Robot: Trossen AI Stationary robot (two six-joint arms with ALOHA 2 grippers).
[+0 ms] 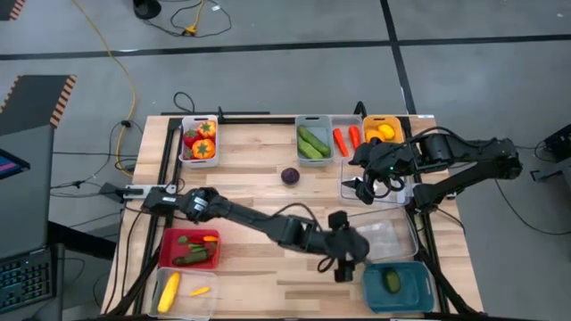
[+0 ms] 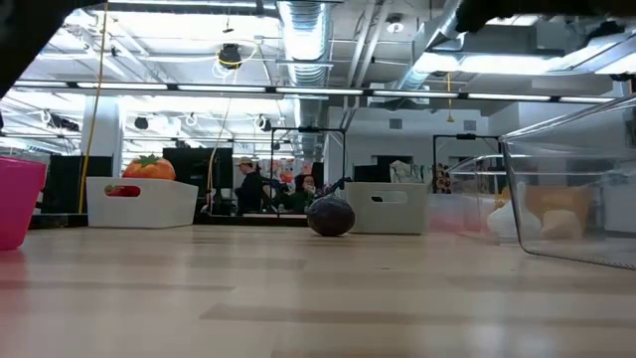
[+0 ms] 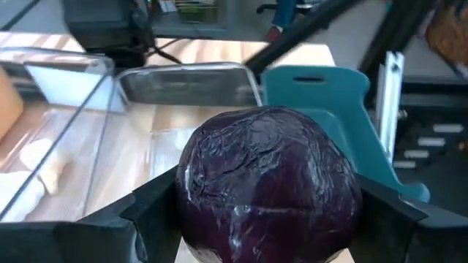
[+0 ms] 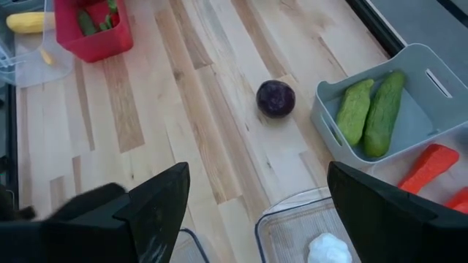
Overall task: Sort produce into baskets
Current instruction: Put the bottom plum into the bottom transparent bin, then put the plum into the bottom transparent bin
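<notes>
Overhead, left gripper (image 1: 344, 270) hides gripped purple cabbage (image 3: 269, 183).

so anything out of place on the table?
One purple round sits loose on the bare wood mid-table, outside every basket. The left gripper holds another purple round between its fingers. Nothing spilled or tipped.

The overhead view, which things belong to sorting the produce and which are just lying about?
Belongs:
round purple cabbage in the left tool
second purple round on the wood
grey bin of green cucumbers
teal plastic bin
red plastic bin

Lying about:
yellow cable on the floor
</notes>
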